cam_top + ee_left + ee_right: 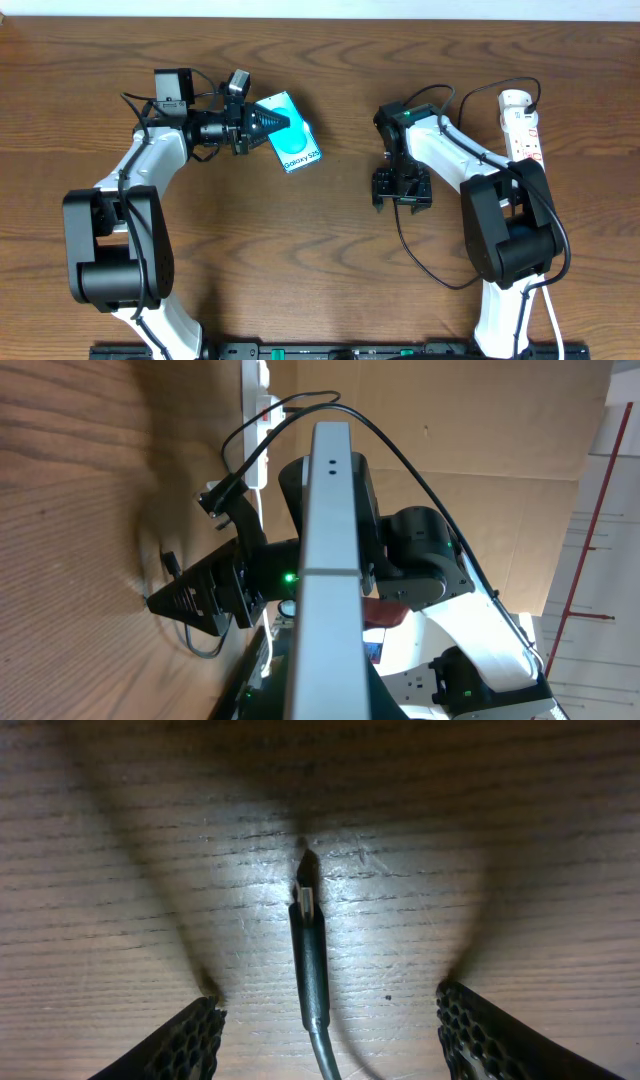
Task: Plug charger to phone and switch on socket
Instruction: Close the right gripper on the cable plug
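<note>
Right wrist view: wide-open right gripper (pixel 325 1010) straddles the charger (pixel 308 955); cable likely limp, so grasp its stiff tip. Left gripper (pixel 268 122) clamps the phone (pixel 296 148).

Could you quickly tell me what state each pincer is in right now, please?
Left pincer: closed on the phone.
Right pincer: open, holding nothing; the charger lies on the table below it.

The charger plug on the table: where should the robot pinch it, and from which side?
I'd pinch the black connector body just behind its metal tip, coming from straight above: it lies flat on the table, lengthwise under the open right tool.
</note>
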Action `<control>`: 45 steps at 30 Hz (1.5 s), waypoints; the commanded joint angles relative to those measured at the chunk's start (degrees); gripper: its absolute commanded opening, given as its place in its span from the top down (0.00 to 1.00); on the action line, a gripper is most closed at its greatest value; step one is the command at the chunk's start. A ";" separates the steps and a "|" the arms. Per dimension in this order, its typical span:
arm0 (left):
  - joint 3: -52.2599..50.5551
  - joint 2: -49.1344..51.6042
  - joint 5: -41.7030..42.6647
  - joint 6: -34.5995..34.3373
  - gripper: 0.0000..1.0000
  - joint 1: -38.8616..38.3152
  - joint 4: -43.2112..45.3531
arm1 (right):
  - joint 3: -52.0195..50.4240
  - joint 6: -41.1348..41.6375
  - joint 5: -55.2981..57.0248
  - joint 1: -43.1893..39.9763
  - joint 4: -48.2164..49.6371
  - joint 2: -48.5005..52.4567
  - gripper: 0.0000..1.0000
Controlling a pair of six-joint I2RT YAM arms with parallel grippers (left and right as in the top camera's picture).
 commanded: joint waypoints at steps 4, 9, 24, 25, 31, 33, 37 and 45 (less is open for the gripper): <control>0.35 -0.63 2.82 1.05 0.93 0.13 0.11 | -0.33 0.94 0.46 0.50 1.66 0.52 0.32; 0.35 -0.63 2.82 1.05 0.93 0.13 0.09 | -0.33 1.14 0.48 0.50 2.56 0.90 0.34; 0.33 -0.63 2.82 1.49 0.93 0.13 0.11 | -0.33 1.57 0.24 0.50 4.24 4.24 0.48; 0.33 -0.63 2.82 1.51 0.93 0.13 0.11 | -0.33 1.57 0.24 0.50 4.26 4.24 0.50; 0.35 -0.63 2.80 1.51 0.93 0.13 0.11 | -0.33 1.57 0.22 0.50 4.42 4.24 0.63; 0.35 -0.63 2.82 1.49 0.93 0.13 0.11 | -0.33 1.57 0.22 0.50 4.42 4.24 0.67; 0.35 -0.63 2.82 1.49 0.93 0.13 0.11 | -0.33 1.57 0.22 0.50 5.05 4.24 0.71; 0.35 -0.63 2.82 1.51 0.93 0.13 0.11 | -0.33 1.60 0.20 0.50 5.55 4.24 0.78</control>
